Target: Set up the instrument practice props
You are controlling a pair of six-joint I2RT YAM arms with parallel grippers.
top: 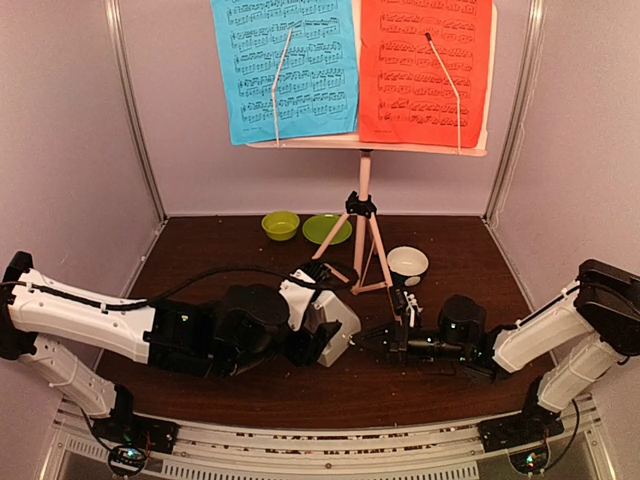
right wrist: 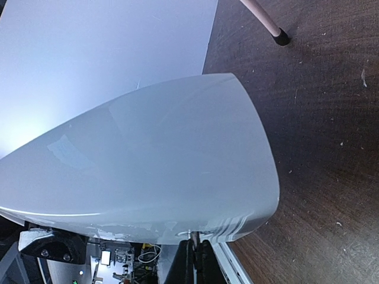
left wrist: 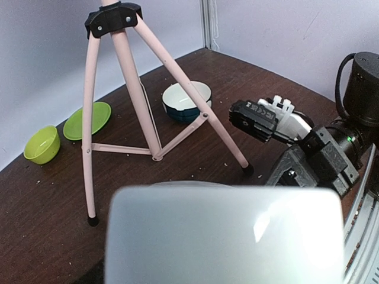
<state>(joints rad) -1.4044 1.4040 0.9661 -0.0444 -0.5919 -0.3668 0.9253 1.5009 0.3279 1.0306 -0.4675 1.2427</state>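
Observation:
The pale pink music stand (top: 365, 185) is upright at the back, its tripod legs (left wrist: 133, 89) spread on the dark table. On its desk rest a blue page (top: 285, 65) and a red page (top: 425, 65). The white metronome (top: 338, 322) is held tipped in the air in front of the tripod. My left gripper (top: 322, 328) is closed round its body, which fills the low part of the left wrist view (left wrist: 225, 236) and hides the fingers. My right gripper (top: 388, 340) is shut on a thin metal pin (right wrist: 193, 235) sticking out of the metronome (right wrist: 148, 165).
A green bowl (top: 280, 225) and a green plate (top: 327, 229) sit behind the tripod at the back wall. A small white bowl with a dark rim (top: 407, 263) stands just right of the tripod legs. Pale walls close in the table on three sides.

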